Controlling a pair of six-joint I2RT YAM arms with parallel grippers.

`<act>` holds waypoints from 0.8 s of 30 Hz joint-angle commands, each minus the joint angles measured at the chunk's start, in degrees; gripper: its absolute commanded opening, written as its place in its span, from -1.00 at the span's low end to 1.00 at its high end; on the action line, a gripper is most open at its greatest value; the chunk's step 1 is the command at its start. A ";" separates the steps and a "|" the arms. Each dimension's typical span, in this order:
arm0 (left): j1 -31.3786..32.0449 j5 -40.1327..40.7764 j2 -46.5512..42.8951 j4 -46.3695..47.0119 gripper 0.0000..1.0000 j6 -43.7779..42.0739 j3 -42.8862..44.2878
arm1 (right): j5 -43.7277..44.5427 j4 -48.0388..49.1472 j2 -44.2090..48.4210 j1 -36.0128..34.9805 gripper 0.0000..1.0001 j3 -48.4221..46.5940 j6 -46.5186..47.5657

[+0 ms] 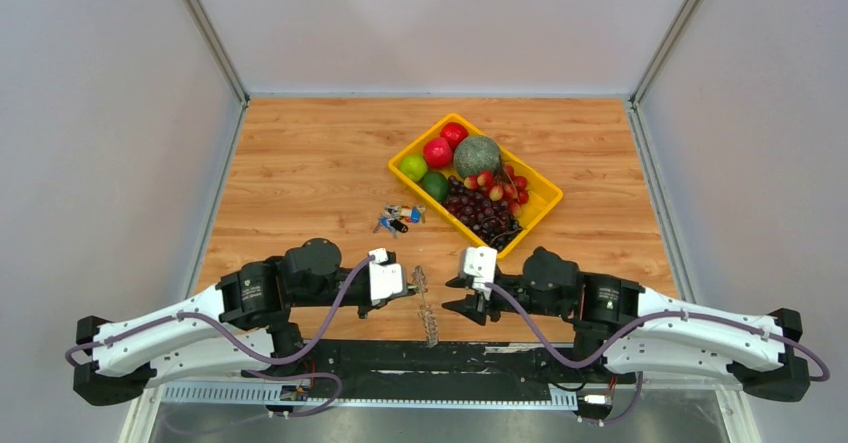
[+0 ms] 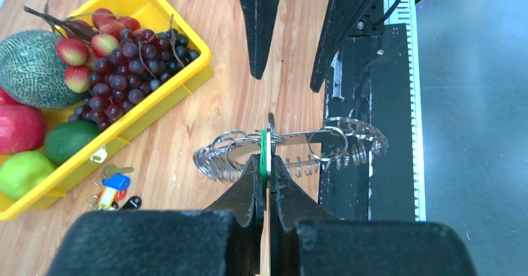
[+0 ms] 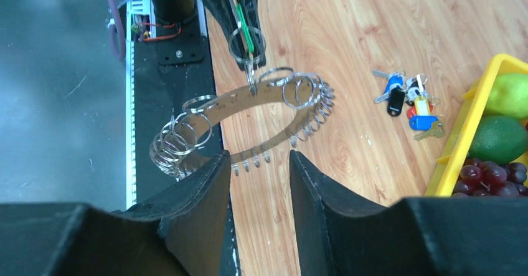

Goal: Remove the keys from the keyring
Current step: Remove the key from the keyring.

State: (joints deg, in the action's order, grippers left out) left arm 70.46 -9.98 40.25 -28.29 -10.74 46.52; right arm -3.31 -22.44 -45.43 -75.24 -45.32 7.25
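Observation:
The keyring [image 3: 249,104] is a large thin metal ring that hangs tilted above the table's near edge. Small silver rings are strung around it. My left gripper [image 2: 266,161] is shut on the ring's small green tag [image 2: 263,148], which holds the ring up. In the top view the keyring [image 1: 427,313] shows edge-on between the left gripper [image 1: 408,286] and the right gripper [image 1: 456,297]. My right gripper [image 3: 258,161] is open with nothing between its fingers. The ring's near arc lies just ahead of its tips.
A small bunch of coloured keys [image 1: 398,218] lies on the wooden table behind the arms. A yellow tray [image 1: 421,140] at the back right holds a melon [image 1: 477,155], grapes [image 1: 485,213] and other fruit. The black base plate [image 2: 367,101] runs under part of the ring.

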 commanded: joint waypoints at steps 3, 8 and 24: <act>0.10 -0.86 -1.69 4.59 -1.00 -0.52 0.66 | -0.54 25.12 11.73 0.10 -0.19 14.02 1.10; 0.11 -1.83 -2.33 5.42 -1.00 -1.04 0.59 | -0.90 43.56 16.94 0.10 -0.34 24.36 2.09; 0.12 -3.86 -2.09 5.90 -1.00 -1.94 1.74 | -4.43 60.68 5.00 0.13 -0.43 26.27 3.41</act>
State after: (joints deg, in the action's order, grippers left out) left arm 70.46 -12.58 38.46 -26.76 -11.68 46.52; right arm -5.41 32.23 -39.27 -75.24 -17.19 10.00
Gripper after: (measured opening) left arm 0.020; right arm 0.286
